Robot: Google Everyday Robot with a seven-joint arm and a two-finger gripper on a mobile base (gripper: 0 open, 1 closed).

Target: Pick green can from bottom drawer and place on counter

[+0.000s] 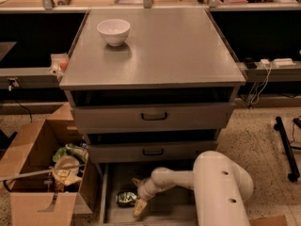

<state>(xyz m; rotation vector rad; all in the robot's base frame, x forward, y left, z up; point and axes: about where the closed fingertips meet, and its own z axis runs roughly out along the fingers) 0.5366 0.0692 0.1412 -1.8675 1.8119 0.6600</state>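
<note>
The green can (125,198) lies on its side on the floor of the open bottom drawer (167,210), near its left side. My gripper (138,195) is down inside that drawer, just right of the can, with its fingers spread open and pointing left at the can; one finger is behind the can's end and one in front of it. It is holding nothing. My white arm (214,187) reaches in from the lower right and hides the drawer's right part. The counter (164,46) is the grey top of the cabinet.
A white bowl (113,31) stands at the counter's back left. The two upper drawers (153,117) with black handles are slightly open above the gripper. An open cardboard box (40,173) of rubbish stands left of the cabinet. Cables and a black stand are on the right floor.
</note>
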